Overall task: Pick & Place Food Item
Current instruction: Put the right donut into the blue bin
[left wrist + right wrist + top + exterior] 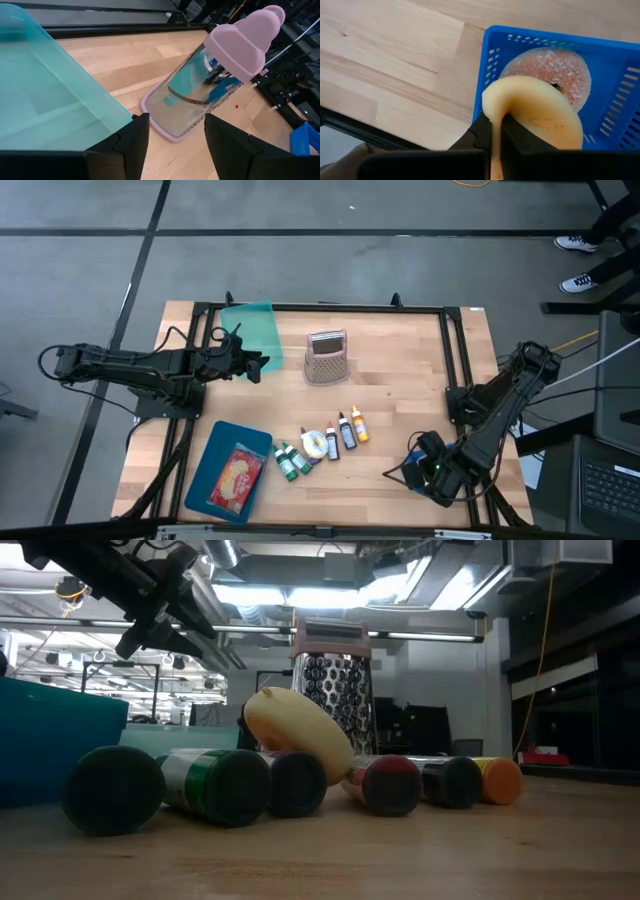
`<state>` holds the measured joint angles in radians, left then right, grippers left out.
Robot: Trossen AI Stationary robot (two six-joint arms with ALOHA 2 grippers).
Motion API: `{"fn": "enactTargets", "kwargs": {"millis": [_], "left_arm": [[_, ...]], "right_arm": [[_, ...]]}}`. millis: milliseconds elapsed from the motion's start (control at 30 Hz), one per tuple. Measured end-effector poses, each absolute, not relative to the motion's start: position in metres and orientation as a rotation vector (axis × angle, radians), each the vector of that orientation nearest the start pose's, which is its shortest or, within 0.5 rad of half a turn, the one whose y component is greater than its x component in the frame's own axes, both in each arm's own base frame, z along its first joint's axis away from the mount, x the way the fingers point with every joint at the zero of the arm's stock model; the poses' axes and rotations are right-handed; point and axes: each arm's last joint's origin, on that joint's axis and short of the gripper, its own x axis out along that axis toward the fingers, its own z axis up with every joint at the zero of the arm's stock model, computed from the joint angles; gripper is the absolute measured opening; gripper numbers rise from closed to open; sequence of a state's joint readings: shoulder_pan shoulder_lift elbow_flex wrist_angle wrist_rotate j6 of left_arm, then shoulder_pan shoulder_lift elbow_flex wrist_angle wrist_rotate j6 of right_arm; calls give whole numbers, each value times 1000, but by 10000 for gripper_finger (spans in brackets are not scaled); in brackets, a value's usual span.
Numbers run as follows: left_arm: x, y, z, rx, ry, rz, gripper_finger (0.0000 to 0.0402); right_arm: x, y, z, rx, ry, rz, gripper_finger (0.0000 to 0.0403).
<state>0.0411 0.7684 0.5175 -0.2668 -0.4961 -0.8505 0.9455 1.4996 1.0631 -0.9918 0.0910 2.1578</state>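
Near the worktop's front right corner, the right gripper pinches a pale yellow food piece above a blue basket holding a sugared doughnut.

Blue basket cut off

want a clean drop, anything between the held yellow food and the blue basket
Nothing visible between them: the right gripper holds the yellow food over the basket, though a donut already lies inside, under it.
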Motion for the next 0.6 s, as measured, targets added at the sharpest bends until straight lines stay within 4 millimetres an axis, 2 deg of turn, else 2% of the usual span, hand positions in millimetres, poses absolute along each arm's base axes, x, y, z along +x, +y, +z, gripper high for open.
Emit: {"fn": "enactTargets", "kwargs": {"millis": [400, 533, 600], "left_arm": [[163, 20, 238, -692, 264, 686, 184], [163, 20, 238, -692, 264, 687, 184], [163, 20, 238, -691, 262, 689, 184]], "right_arm": [[151, 206, 186, 1074, 1276, -791, 10], [150, 204, 184, 1065, 1286, -802, 13], [149, 204, 184, 1059, 1293, -809, 30]]}}
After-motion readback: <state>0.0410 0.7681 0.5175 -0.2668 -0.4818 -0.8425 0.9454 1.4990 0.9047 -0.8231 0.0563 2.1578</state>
